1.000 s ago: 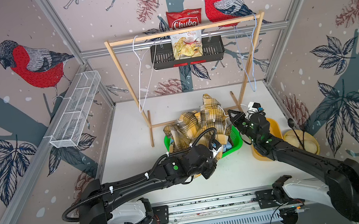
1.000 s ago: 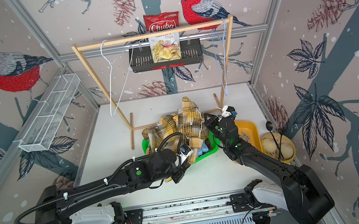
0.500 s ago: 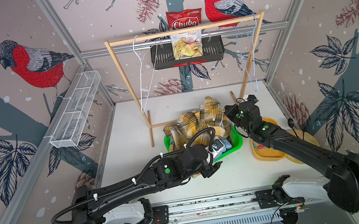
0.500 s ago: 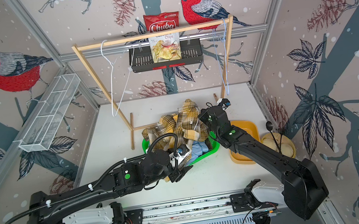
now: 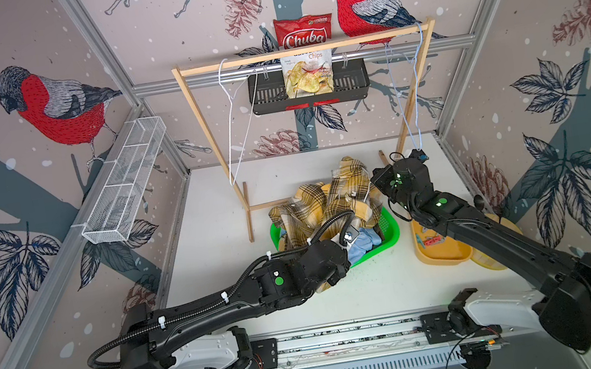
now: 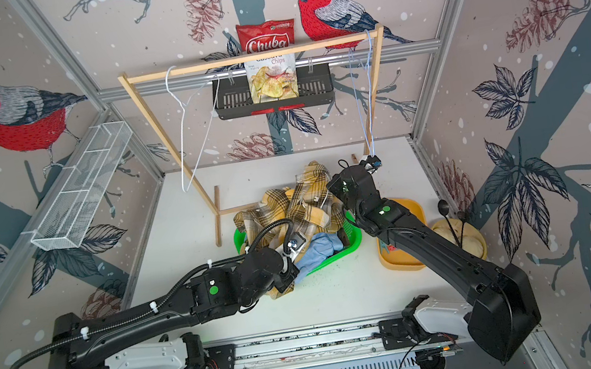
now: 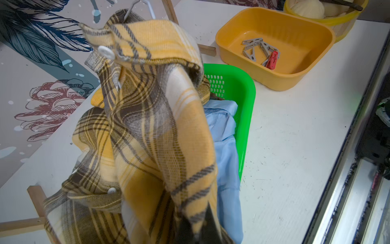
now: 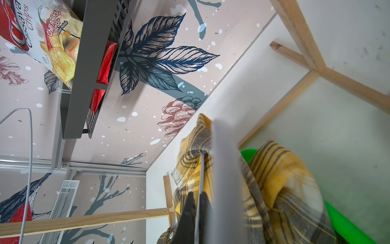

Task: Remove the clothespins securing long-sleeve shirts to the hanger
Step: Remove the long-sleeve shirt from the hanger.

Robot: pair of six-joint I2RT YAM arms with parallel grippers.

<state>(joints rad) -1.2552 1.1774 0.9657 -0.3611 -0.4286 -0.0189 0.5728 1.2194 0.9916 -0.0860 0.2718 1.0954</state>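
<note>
My left gripper (image 7: pixel 196 217) is pinched fully together at the near rim of the green basket (image 7: pixel 249 99). The mustard-yellow plaid shirt (image 7: pixel 147 118) runs down into its dark fingers (image 7: pixel 207 219), so I read it as nipping a fold of that cloth. My right gripper (image 8: pixel 197 195) is clamped narrow on the thin wire of a white hanger (image 8: pixel 200 173), above the basket's far side. The plaid shirt is draped over that hanger and raised above the basket, and in both top views a tail of it spills over the basket's near rim onto the table (image 5: pixel 211 213). The light blue shirt (image 7: pixel 223 131) lies crumpled inside the basket, under the plaid one. The clothespins (image 7: pixel 260 51), several grey and one red, lie loose in a yellow tub (image 7: pixel 278 81) just beside the basket on the right arm's side. In a top view a small pale object (image 5: pixel 352 194) sits on the plaid cloth near the hanger wire. It is too small for me to say whether it is a pin. Behind the basket stands the wooden rack (image 5: pixel 302 49). A bare white hanger (image 5: pixel 232 123) hangs near its end on the left arm's side. A pale blue hanger (image 5: pixel 413 98) hangs at its end on the right arm's side.
</note>
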